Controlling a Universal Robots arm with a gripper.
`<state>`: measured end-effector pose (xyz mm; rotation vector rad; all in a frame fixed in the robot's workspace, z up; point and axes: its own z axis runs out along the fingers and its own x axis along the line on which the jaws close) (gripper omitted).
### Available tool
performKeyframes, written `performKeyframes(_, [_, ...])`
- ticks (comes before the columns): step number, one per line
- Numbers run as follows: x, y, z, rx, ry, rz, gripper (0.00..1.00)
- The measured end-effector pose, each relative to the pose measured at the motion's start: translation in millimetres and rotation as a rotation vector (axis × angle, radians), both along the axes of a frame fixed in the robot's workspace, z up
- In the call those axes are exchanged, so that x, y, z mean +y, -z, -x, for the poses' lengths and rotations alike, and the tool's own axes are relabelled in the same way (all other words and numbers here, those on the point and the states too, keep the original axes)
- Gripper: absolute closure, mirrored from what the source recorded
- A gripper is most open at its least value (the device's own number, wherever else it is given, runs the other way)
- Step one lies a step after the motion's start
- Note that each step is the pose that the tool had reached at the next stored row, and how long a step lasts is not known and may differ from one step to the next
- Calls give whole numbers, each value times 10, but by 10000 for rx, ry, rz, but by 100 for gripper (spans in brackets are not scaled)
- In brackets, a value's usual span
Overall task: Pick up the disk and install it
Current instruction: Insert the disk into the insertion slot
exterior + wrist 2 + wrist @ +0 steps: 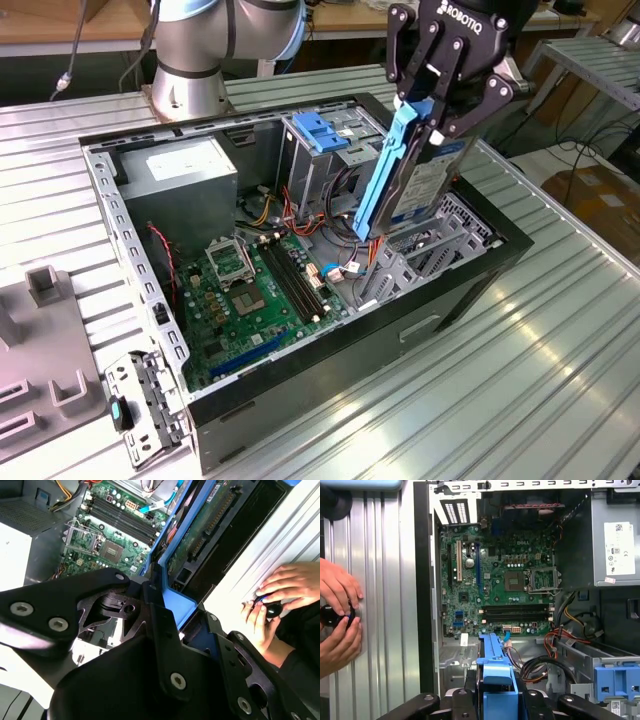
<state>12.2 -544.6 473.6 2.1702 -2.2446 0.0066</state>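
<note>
Exterior view: silver-grey cylindrical arm joints, pale-blue end cap, round flanged base. Matte-black two-finger linkage gripper, white lettering on its body. Second wrist view: black link plates pinned with silver socket-head screws.

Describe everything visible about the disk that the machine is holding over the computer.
The disk is a flat silver metal drive with a white label, framed by a blue plastic rail. The second wrist view shows a green circuit board on one face. It hangs steeply tilted, clamped by the end effector, its lower end dipping into the open computer case near the grey drive cage.
</note>
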Motion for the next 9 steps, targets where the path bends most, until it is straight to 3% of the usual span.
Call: performKeyframes(9, [0,1,-85,0,0,4,63])
